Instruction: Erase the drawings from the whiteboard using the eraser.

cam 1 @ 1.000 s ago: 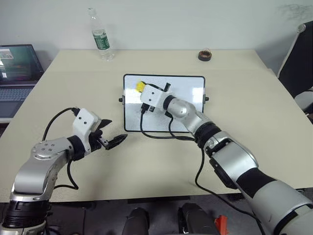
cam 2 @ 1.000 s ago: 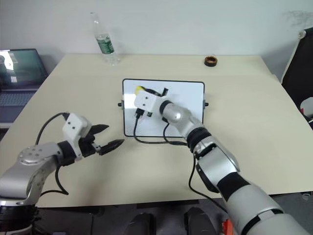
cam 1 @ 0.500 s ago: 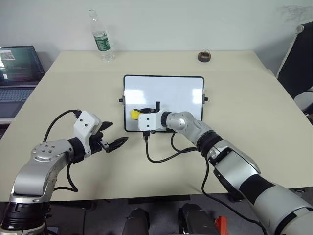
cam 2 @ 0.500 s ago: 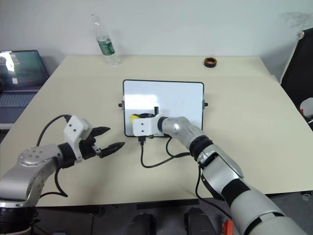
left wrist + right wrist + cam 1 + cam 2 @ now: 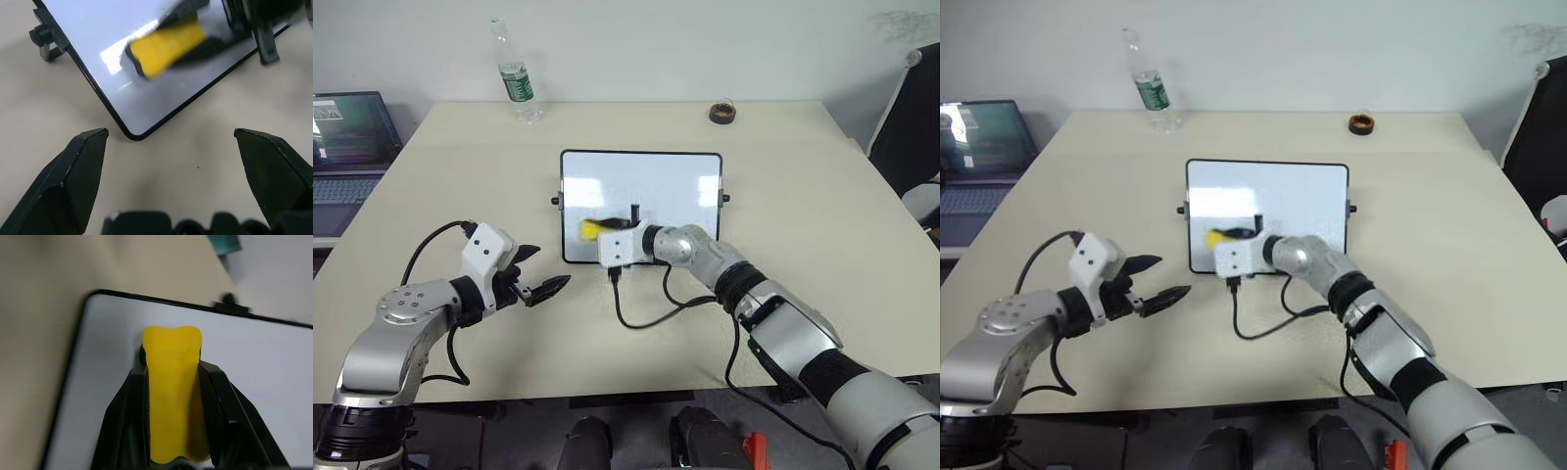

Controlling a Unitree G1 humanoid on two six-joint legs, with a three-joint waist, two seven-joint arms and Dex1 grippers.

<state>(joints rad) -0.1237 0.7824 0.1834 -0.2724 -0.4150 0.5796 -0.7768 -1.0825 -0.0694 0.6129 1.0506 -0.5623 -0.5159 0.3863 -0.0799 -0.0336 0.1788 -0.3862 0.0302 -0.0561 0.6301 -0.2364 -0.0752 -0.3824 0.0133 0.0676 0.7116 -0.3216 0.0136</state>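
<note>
The whiteboard (image 5: 656, 186) lies flat in the middle of the table, white and glossy with a thin black frame. My right gripper (image 5: 598, 230) is shut on the yellow eraser (image 5: 592, 229) and holds it against the board's near left part. In the right wrist view the eraser (image 5: 172, 382) sits squeezed between both black fingers (image 5: 122, 426) over the white surface. The drawings are out of view; the board's visible surface looks plain white. My left gripper (image 5: 546, 266) stands open over the table, just off the board's near left corner (image 5: 134, 134), with nothing in it.
A plastic bottle (image 5: 516, 76) stands at the table's far left edge. A small dark ring (image 5: 722, 112) lies at the far right. A laptop (image 5: 347, 147) sits off the table's left side. A black chair (image 5: 911, 127) is at the right. A black cable (image 5: 646, 313) loops near the board.
My right gripper carried the eraser from the board's far left corner down to its near left part, then slightly to the right. The left gripper stayed still and open.
</note>
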